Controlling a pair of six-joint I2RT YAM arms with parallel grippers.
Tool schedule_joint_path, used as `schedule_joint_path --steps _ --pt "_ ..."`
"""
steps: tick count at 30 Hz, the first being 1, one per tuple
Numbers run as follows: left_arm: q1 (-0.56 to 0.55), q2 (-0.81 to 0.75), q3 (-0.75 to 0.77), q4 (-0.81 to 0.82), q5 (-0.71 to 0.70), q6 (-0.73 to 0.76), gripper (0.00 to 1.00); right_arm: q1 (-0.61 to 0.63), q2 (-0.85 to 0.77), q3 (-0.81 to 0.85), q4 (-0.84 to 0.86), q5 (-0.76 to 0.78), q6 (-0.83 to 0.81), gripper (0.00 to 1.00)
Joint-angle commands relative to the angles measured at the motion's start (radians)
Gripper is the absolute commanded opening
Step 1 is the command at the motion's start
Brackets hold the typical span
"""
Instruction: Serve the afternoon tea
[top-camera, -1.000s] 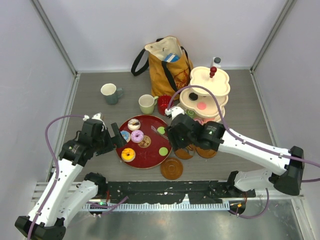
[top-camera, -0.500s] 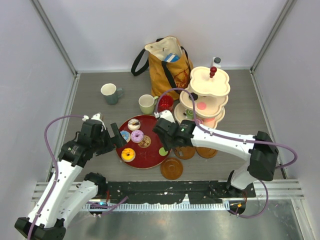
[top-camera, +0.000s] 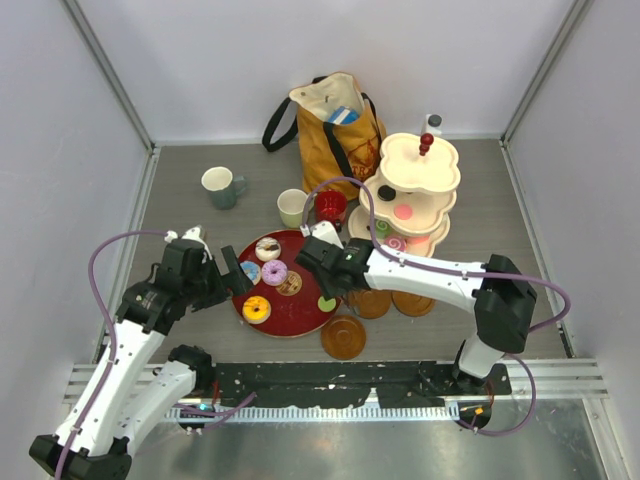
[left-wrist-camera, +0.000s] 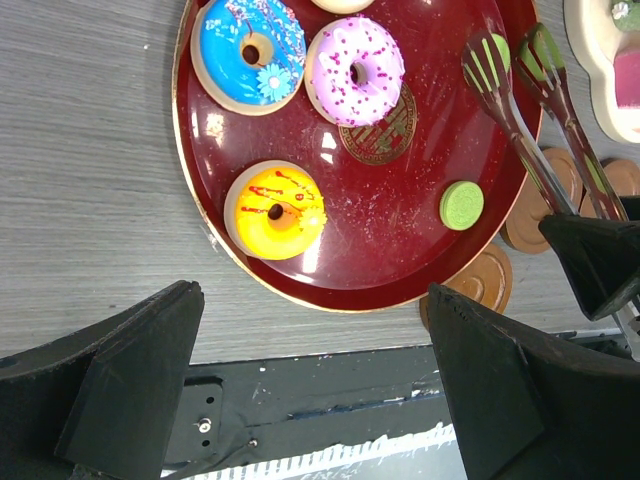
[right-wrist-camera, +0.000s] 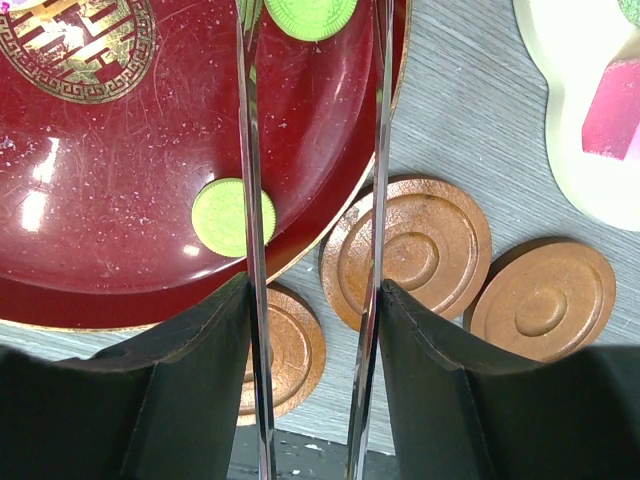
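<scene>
While the tongs (right-wrist-camera: 250, 200) reach out over the red tray (right-wrist-camera: 120, 270), their two long blades sit either side of a green macaron (right-wrist-camera: 310, 12) at the tray's far rim; whether they touch it, I can't tell. A second green macaron (right-wrist-camera: 233, 217) lies just beside the left blade, on the tray. And the right gripper (right-wrist-camera: 312, 360) is pinching those tongs by the handle end, fingers pressed in on both blades.

Over on the tray's other half we've got a yellow donut (left-wrist-camera: 275, 210), a pink sprinkled donut (left-wrist-camera: 357, 70) and a blue donut (left-wrist-camera: 248, 52), all lying flat. Three brown saucers (right-wrist-camera: 415, 252) lie on the table along the tray's edge, one partly tucked under the rim.

The left gripper (left-wrist-camera: 310, 320) hovers at the tray's left side, jaws spread wide, holding nothing.

Further back, the cream stand (top-camera: 415, 190) is beside the right arm, with the red mug (top-camera: 330, 205), pale green mug (top-camera: 293, 207) and grey-green mug (top-camera: 220, 185) near the yellow tote bag (top-camera: 330, 125).
</scene>
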Motion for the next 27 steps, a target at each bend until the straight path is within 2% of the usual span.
schedule_joint_path --steps 1,12,27 --pt "0.005 -0.016 -0.003 0.032 0.008 0.004 1.00 -0.006 0.002 0.040 0.016 0.025 0.014 0.55" --pt "0.005 -0.016 -0.003 0.033 0.008 0.004 1.00 -0.024 -0.007 0.011 0.042 -0.051 0.014 0.52" --pt "0.005 -0.013 -0.001 0.030 0.005 0.005 1.00 -0.024 -0.048 0.038 0.007 -0.003 -0.018 0.45"
